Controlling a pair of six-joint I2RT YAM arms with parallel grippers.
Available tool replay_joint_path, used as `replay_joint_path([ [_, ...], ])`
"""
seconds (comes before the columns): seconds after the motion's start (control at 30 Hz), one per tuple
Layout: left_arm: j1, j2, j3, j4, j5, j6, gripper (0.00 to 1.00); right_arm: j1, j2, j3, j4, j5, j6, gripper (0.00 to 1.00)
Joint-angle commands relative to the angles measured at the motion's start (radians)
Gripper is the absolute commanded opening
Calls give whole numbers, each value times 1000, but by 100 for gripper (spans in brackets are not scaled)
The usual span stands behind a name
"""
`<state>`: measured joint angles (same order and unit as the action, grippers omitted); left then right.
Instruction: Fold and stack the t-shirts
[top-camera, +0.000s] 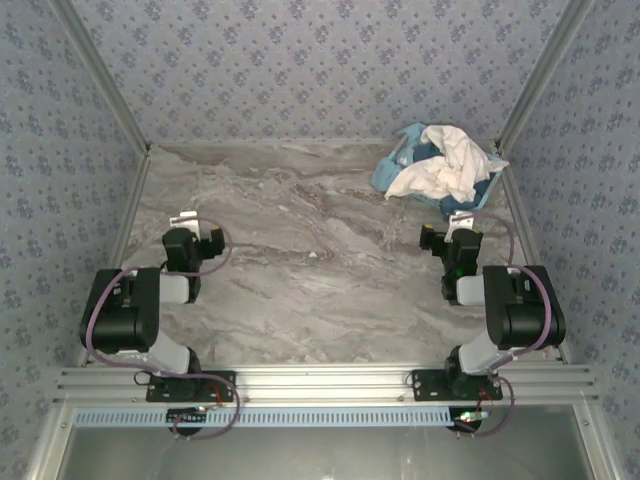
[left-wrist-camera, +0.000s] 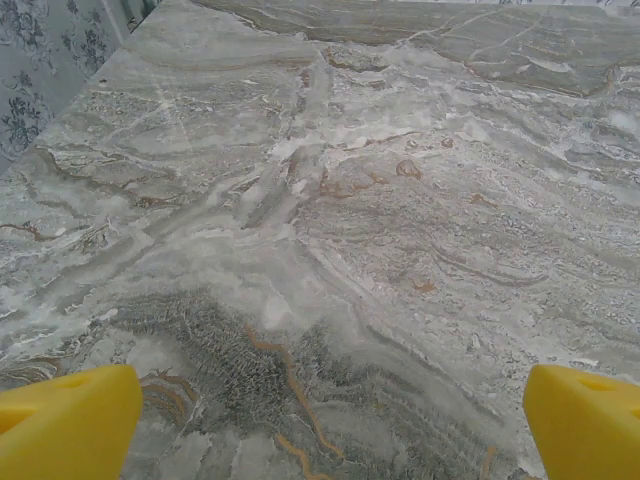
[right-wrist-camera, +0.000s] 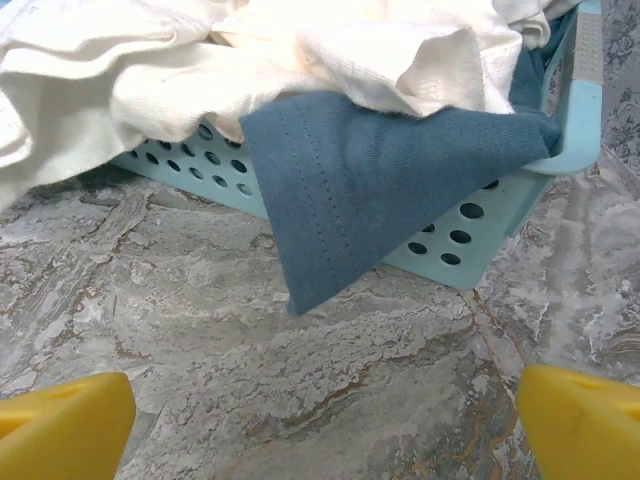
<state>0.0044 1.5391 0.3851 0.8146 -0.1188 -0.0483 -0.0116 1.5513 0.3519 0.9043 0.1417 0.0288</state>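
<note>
The left tool (left-wrist-camera: 320, 432) is open over the worktop (left-wrist-camera: 350, 200). The right tool (right-wrist-camera: 320, 428) is open too; just ahead of it, cream and blue t-shirts (right-wrist-camera: 250, 50) hang crumpled over the rim of the basket (right-wrist-camera: 575, 110).

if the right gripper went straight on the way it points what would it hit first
Most likely the blue t-shirt flap hanging over the basket wall, straight ahead of the open right gripper. Depth is unclear; if its line runs lower, it would meet the table before the cloth.
</note>
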Motion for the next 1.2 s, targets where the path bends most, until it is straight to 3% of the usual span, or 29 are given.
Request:
replay_joint_path([
  [0.0,3,-6,23,9,20,15,98,1,-10,5,2,-4,-10,100],
  [0.57,3,-6,24,8,23,13,98,1,-10,5,-3,-5,-11,100],
  [0.63,5,-18,17,16,22,11,98,21,-57,-13,23,54,-41,100],
  [0.7,-28,-126,36,-117,-70,27,98,89,-193,36,-169,183,-74,100],
  [0.77,-88,-269,81,-257,-243,-1,98,127,-301,165,-462,269,58,100],
  [0.8,-108,-341,115,-347,-363,-119,98,107,-332,265,-640,254,229,100],
  [0.83,-104,-404,192,-574,-418,-273,98,79,-343,356,-809,169,367,100],
  [0.9,-51,-448,377,-966,-356,-481,98,17,-328,472,-966,44,554,100],
  [0.93,-13,-436,428,-1021,-316,-562,98,-29,-306,506,-950,-89,556,100],
  [0.97,28,-416,457,-1026,-212,-595,98,-63,-276,539,-955,-140,571,100],
  [1.03,80,-350,534,-1027,-35,-650,98,-81,-166,720,-1136,-100,593,98],
  [1.17,40,-224,706,-1101,113,-661,97,-115,91,1107,-1411,-119,510,84],
])
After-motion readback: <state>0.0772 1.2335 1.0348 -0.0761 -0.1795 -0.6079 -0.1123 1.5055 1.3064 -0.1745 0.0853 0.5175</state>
